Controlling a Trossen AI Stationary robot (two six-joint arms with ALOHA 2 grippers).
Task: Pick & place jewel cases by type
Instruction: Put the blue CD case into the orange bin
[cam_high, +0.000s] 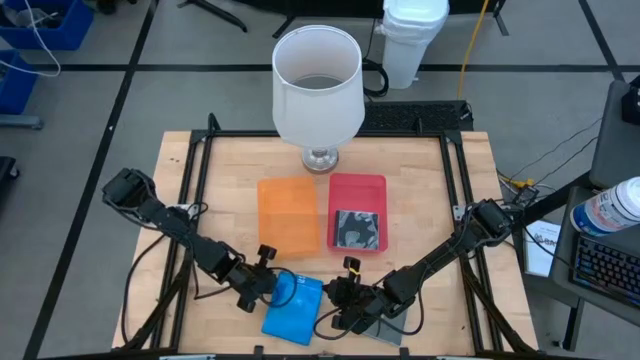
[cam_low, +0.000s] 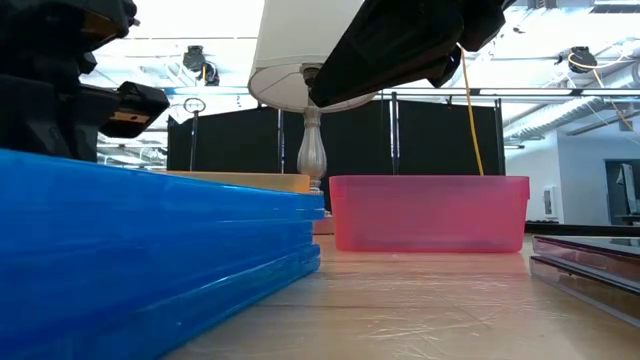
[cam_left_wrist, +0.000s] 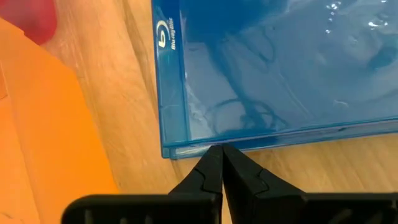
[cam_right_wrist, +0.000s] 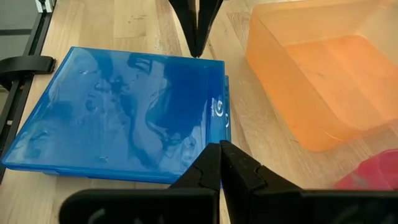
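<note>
Both claws, left (cam_left_wrist: 221, 155) and right (cam_right_wrist: 220, 151), pinched shut and empty, flank the blue jewel-case stack (cam_high: 294, 309), seemingly to square it for picking.

blue jewel cases (cam_high: 293, 309) | orange tray (cam_high: 288, 214) | red tray (cam_high: 357, 191) | white lampshade (cam_high: 317, 85)

Lamp (cam_high: 318, 85) blocks rear; bare wood (cam_high: 225, 165) flanks trays.

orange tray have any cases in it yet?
No. In the high view the orange tray shows only its bare floor, while one dark case lies in the red tray.
</note>
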